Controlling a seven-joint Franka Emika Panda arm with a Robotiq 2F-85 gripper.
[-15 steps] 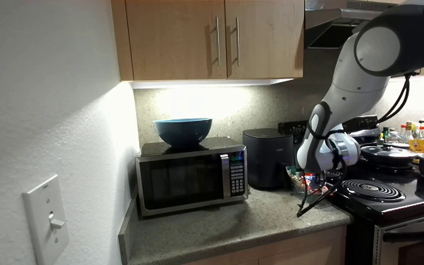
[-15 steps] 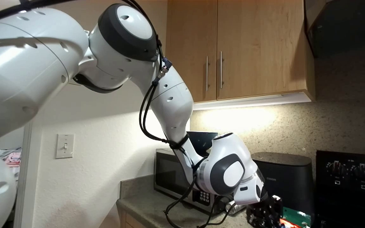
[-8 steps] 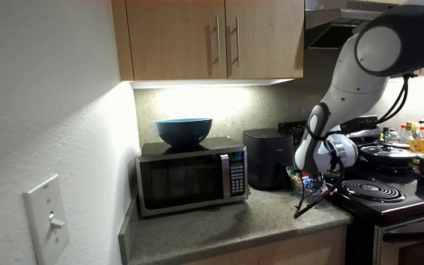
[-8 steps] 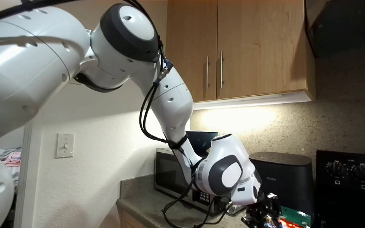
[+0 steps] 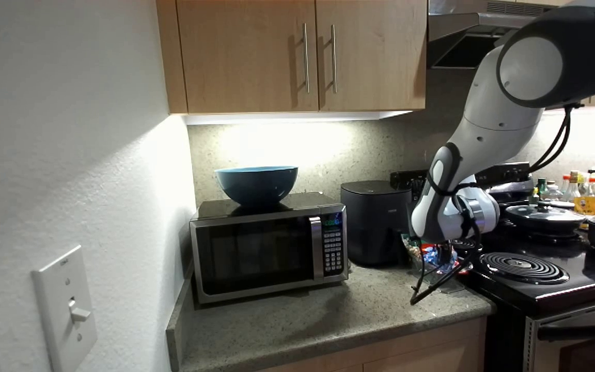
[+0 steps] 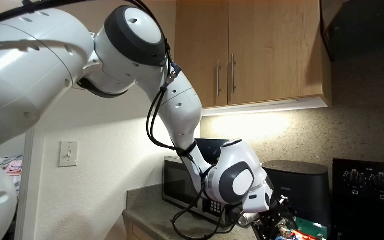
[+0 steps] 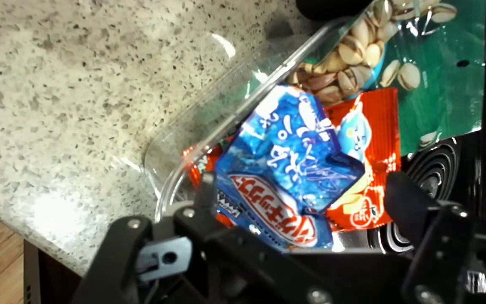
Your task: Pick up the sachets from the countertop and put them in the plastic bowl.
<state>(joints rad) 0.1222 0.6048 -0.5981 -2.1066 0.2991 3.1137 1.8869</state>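
Note:
In the wrist view my gripper [image 7: 303, 185] stands open, its fingers on either side of the sachets, apart from each other. Between and beyond them lies a crinkled blue sachet [image 7: 285, 152] with white and red lettering, over a red-orange sachet [image 7: 382, 126]. A green sachet [image 7: 441, 93] picturing pistachios leans at the far side. A bit of a smaller red one [image 7: 201, 166] shows by the left finger. They rest in the clear plastic bowl [image 7: 285, 65], whose rim runs diagonally across the speckled countertop [image 7: 78, 84]. In an exterior view, blue packaging [image 5: 434, 256] shows beneath the hand.
A black appliance [image 5: 375, 222] stands directly behind the bowl. Left of it is the microwave [image 5: 266, 253] with an opaque blue bowl [image 5: 256, 186] on top. The black stove [image 5: 561, 281] with coil burners adjoins the countertop's right end. A cable loop [image 5: 421, 297] hangs from the wrist.
My gripper has opened, its jaws spreading apart. The hand has shifted slightly left in both exterior views, and more of the blue and red-orange packaging shows below it.

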